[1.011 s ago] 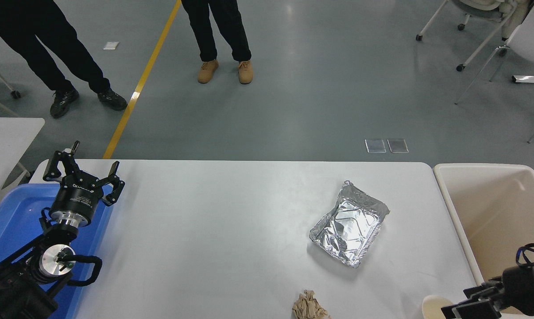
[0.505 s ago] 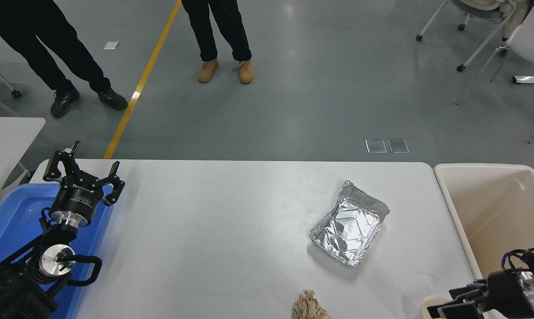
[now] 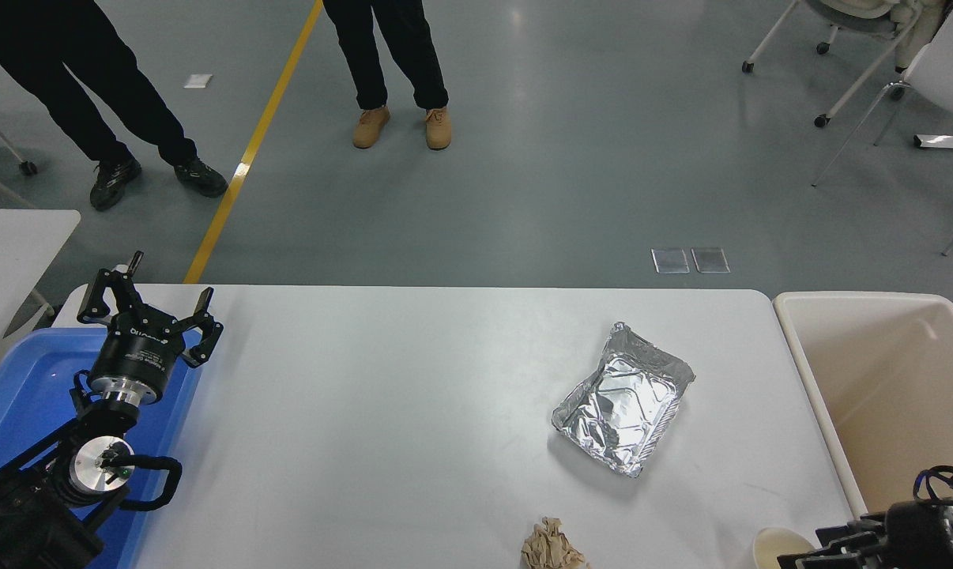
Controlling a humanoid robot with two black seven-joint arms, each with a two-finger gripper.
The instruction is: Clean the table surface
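Observation:
The white table surface [image 3: 413, 411] fills the middle of the head view. On it lie a crumpled foil tray [image 3: 623, 399] right of the middle, a wad of crumpled brown paper [image 3: 551, 547] at the front edge, and a white paper cup [image 3: 778, 547] at the front right corner. My right gripper [image 3: 820, 549] sits low at the bottom right, just right of the cup and mostly cut off by the picture's edge. I cannot tell if it touches the cup. My left gripper [image 3: 148, 304] is parked open and empty at the lower left.
A beige plastic bin [image 3: 808, 356] stands against the table's right end. A blue bin [image 3: 18, 387] lies under my left arm. A smaller white table [image 3: 10, 237] is at the left edge. Two people [image 3: 401, 118] stand on the floor beyond the table. Chairs are at the top right.
My right arm has sunk toward the bottom edge of the picture and shifted a little; the paper cup shows more than half a second ago. Nothing on the table has moved.

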